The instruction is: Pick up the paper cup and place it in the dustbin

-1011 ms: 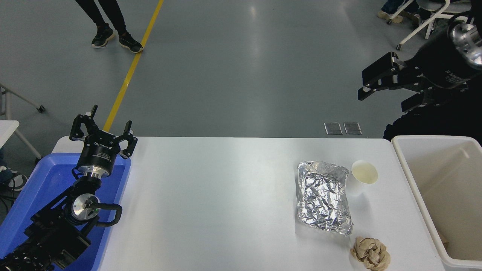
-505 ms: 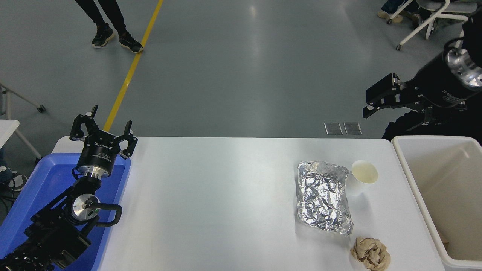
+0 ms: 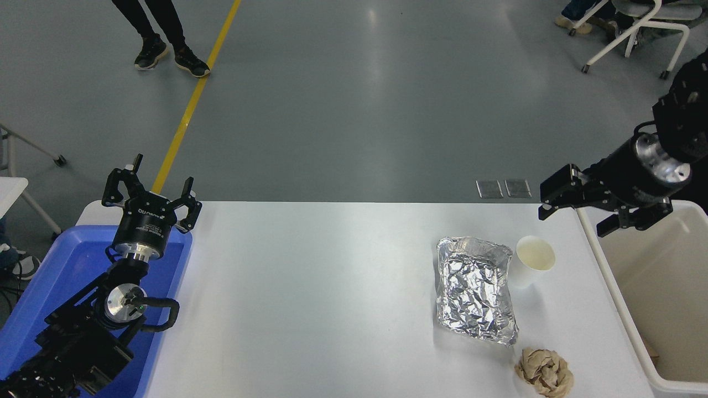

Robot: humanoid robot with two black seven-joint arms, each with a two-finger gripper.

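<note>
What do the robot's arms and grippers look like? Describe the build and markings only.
Both arms are black. The left gripper has black linkage fingers on a round black body with small white lettering, above a silver ring and a silver wrist disc with a black cable loop. The right gripper has blocky black fingers on a black cylinder with faint white print and a shiny silver end cap.

foil tray (image 3: 475, 290), brown paper ball (image 3: 545, 372), blue tub (image 3: 38, 287)

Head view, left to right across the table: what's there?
Blue tub → left hand → foil tray → paper cup → right hand → dustbin.
</note>
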